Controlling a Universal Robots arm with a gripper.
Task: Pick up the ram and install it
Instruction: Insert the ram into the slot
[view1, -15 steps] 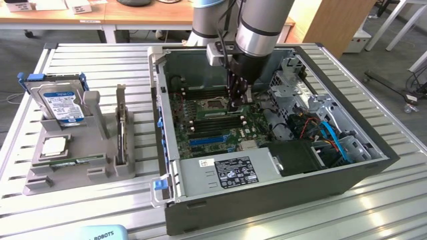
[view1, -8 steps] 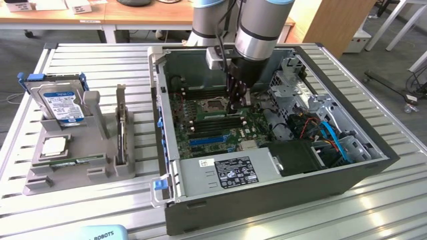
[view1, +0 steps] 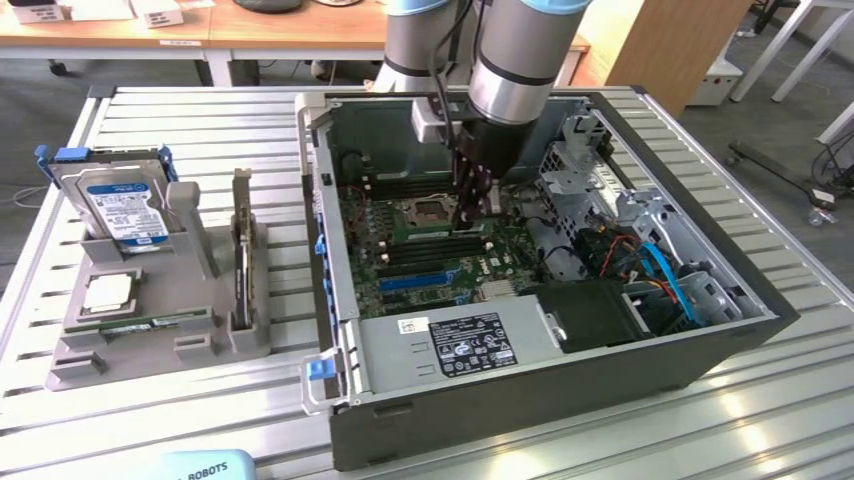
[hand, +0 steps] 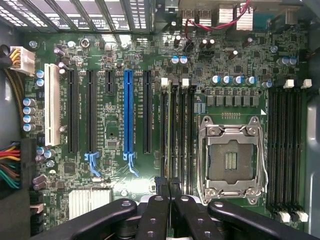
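While clamped on the ram (hand: 170, 135), my gripper (hand: 171, 199) holds it on edge along a memory slot (hand: 192, 135) row, just beside the CPU socket (hand: 231, 160). Seated or not: cannot tell. Case wall (view1: 318, 200) stands well apart, with open board around. Readable: "ROBOTS" on a pale blue tag (view1: 200, 468).

The exterior view looks down from high and well back over the table (view1: 174, 120) and open case (view1: 534, 400). The wrist view faces straight down past the gripper (hand: 168, 187), close above the motherboard (hand: 240, 65) both share.
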